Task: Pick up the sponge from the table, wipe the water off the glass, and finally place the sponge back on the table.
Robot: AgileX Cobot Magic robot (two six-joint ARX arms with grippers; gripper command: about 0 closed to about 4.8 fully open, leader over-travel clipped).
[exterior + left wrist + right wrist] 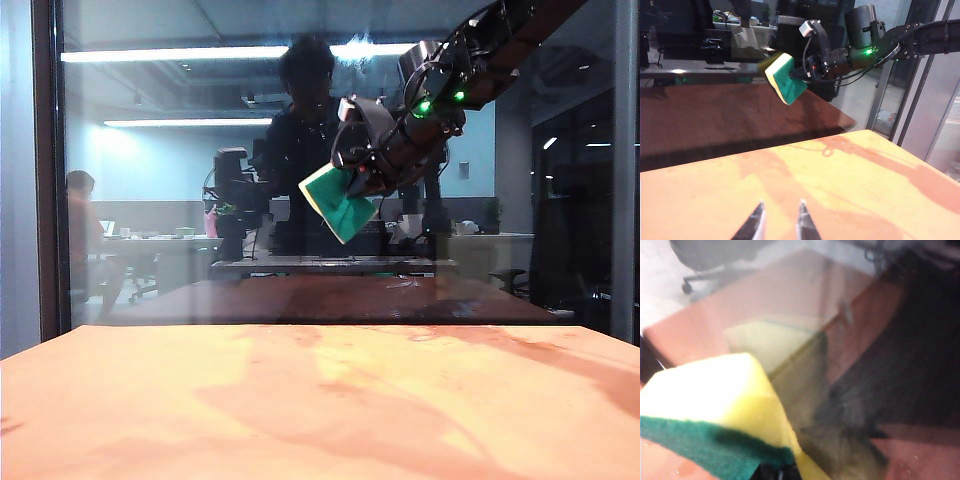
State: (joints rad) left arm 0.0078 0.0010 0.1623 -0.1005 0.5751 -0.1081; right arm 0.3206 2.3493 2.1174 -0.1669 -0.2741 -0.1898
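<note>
One sponge (338, 202) sits clamped in my right gripper (362, 180), jaws shut tight on it, green layer and pale foam jutting out ahead of the fingertips toward the glass (180, 200). I see it raised high off the table (300, 400), tilted. My left gripper (781, 220) hovers high over the tabletop, jaws slightly open and holding nothing, well apart from the sponge.

Sponge (338, 203): in my right gripper (362, 180), raised before the glass (150, 200).
Glass: upright behind the table (300, 400).
My left gripper (779, 220): high over the table.
</note>
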